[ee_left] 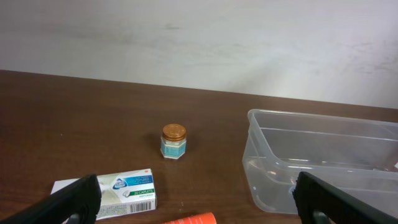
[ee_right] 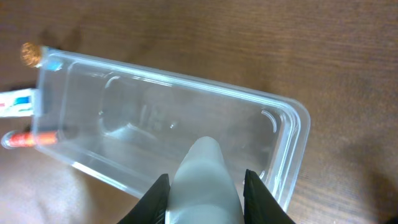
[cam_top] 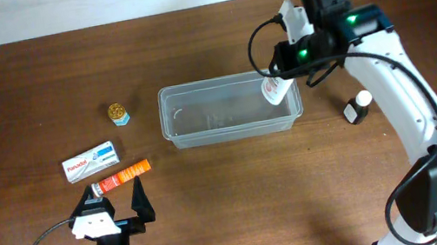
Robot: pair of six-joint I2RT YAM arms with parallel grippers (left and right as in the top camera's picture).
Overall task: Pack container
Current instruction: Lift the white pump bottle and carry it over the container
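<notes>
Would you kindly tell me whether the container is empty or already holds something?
Empty: the container shows a bare clear floor in the overhead and right wrist views; the white bottle is held in the right gripper over its right end.

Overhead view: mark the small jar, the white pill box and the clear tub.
small jar (cam_top: 118, 114), overhead view, on its gold lid.
white pill box (cam_top: 90, 162), overhead view, middle of its top face.
clear tub (cam_top: 229, 131), overhead view, on its near wall.
</notes>
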